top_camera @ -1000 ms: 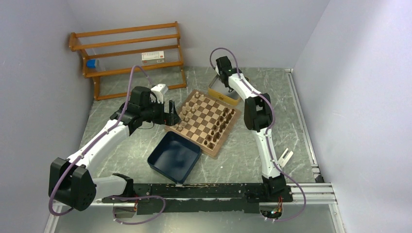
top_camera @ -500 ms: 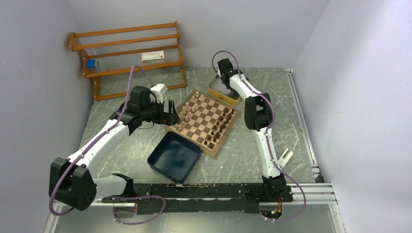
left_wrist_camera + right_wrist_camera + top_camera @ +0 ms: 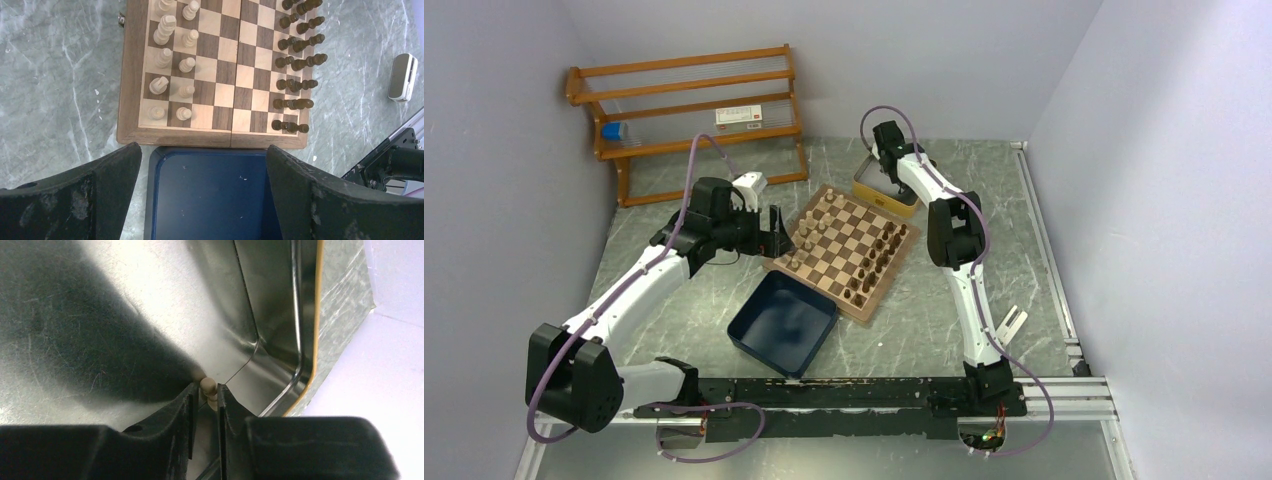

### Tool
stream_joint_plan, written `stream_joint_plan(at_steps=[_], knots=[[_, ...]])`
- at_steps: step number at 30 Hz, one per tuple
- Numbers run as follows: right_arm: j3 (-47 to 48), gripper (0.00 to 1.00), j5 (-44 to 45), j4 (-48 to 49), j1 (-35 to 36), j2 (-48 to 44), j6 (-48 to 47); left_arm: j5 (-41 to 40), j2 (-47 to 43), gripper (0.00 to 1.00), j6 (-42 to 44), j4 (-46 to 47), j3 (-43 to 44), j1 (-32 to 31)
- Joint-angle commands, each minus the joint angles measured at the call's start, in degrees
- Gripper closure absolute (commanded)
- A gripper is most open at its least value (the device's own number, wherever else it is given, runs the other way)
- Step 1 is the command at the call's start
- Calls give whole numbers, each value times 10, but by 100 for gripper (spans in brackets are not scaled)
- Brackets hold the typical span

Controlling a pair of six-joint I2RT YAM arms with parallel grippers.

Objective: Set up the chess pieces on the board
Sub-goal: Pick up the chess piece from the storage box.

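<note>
Light tan pawn [image 3: 208, 385]: lower centre of the right wrist view, in a corner of the metal tin [image 3: 270, 315], head pointing up-frame, pinched between the near-together fingers of the right gripper [image 3: 206, 392].

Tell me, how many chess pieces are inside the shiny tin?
1 shows: a light piece in a corner of the tin, between the fingers of the right gripper. The gripper may hide others.
</note>
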Motion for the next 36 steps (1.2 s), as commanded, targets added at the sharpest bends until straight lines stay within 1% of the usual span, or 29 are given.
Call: stream_joint_plan(at_steps=[1, 6, 13, 20, 25, 28, 30, 32, 34, 36], knots=[[-6, 78, -1, 10, -4, 14, -21, 12, 1, 1, 2, 5, 14, 10], [-17, 82, 2, 27, -2, 5, -37, 17, 2, 1, 2, 7, 13, 13], [-56, 86, 6, 94, 9, -31, -55, 25, 4, 1, 0, 12, 12, 16], [-95, 86, -33, 154, 14, -77, -15, 33, 5, 1, -3, 15, 10, 17], [-131, 88, -70, 190, 14, -107, 23, 31, 5, 1, -2, 14, 11, 17], [-142, 87, -77, 202, 15, -115, 24, 28, 5, 1, -1, 13, 11, 17], [-126, 83, -61, 190, 14, -104, 21, 27, 5, 1, -2, 13, 11, 17], [-102, 75, -27, 165, 14, -86, 10, 26, 5, 1, -1, 12, 11, 17], [-74, 67, -13, 133, 11, -71, 0, 26, 4, 1, 0, 12, 11, 17], [-57, 64, -10, 105, 6, -59, 1, 26, 4, 1, 0, 12, 11, 18]])
